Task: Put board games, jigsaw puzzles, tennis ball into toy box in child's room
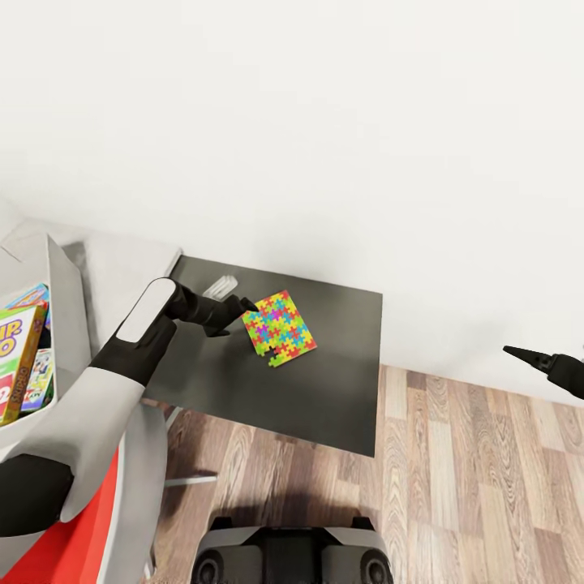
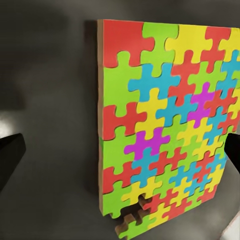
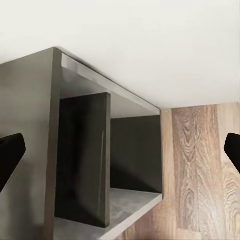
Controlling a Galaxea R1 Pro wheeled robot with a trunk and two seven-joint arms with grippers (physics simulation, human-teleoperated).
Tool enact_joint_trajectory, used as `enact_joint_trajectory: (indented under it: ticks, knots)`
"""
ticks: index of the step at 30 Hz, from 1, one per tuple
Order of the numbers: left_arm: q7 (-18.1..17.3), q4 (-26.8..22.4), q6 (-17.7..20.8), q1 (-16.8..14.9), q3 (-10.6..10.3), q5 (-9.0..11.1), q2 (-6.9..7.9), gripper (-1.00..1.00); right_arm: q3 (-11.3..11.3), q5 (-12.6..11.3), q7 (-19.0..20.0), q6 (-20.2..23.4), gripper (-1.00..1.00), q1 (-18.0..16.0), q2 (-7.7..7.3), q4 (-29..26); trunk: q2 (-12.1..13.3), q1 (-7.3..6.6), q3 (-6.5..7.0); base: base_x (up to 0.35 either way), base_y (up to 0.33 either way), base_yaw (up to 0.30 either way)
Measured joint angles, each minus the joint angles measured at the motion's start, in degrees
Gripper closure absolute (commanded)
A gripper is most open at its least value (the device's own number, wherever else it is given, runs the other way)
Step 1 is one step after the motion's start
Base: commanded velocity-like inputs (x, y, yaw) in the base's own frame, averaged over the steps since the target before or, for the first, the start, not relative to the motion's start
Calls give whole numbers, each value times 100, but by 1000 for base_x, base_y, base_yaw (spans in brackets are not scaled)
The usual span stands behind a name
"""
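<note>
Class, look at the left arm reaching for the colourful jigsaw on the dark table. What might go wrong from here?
1. The jigsaw lies flat on the table, so the left gripper may slide over it rather than get its fingers around an edge.
2. One corner shows a gap in the left wrist view; lifting could shake pieces off.
3. A push might send the jigsaw toward the table's edge.

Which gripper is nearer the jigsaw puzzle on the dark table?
Left. The left gripper is right at the jigsaw puzzle edge, open over it; the right gripper hangs far off over the wood floor.
</note>
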Motion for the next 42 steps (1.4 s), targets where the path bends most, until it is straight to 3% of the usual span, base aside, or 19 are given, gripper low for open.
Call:
enact_joint_trajectory:
  ticks: [8,23,42]
  knots:
    - [0,2,-2,-51,0,-6,33,-100,0,0,0,0,-100,1,0,-3,0,0,-64,0,0,0]
    - [0,96,-3,-269,-4,-82,233,-100,-9,-1,5,0,-100,1,-1,-13,0,0,-97,0,0,0]
    - [-96,256,-6,-328,1,-98,310,-100,-23,-1,8,0,-100,56,0,-98,0,-1,-102,0,0,0]
